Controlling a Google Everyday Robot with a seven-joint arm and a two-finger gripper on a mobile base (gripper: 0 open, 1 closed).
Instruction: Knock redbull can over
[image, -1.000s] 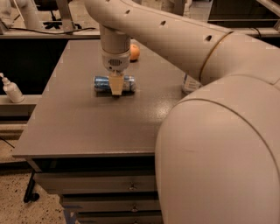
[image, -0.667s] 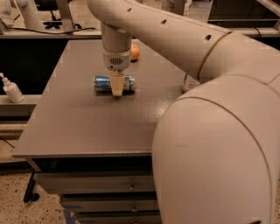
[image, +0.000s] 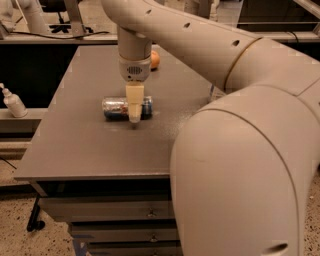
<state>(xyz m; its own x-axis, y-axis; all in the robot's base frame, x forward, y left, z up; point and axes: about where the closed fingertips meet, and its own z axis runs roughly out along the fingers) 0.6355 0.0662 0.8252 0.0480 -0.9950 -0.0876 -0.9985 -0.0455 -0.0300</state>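
Mid-table, the redbull can (image: 114, 108) lies flat on its side on the grey table (image: 75, 142), so the knock-over looks done! The gripper (image: 134, 116) hangs right across the can's middle, tip down near the tabletop; wide or narrow, I cannot tell. Only backing the arm off looks left.

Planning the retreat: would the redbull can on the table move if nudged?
Likely rolls: the redbull can lies on its side on the flat table. Probably stiff, being metal. The gripper hangs in front of its middle.
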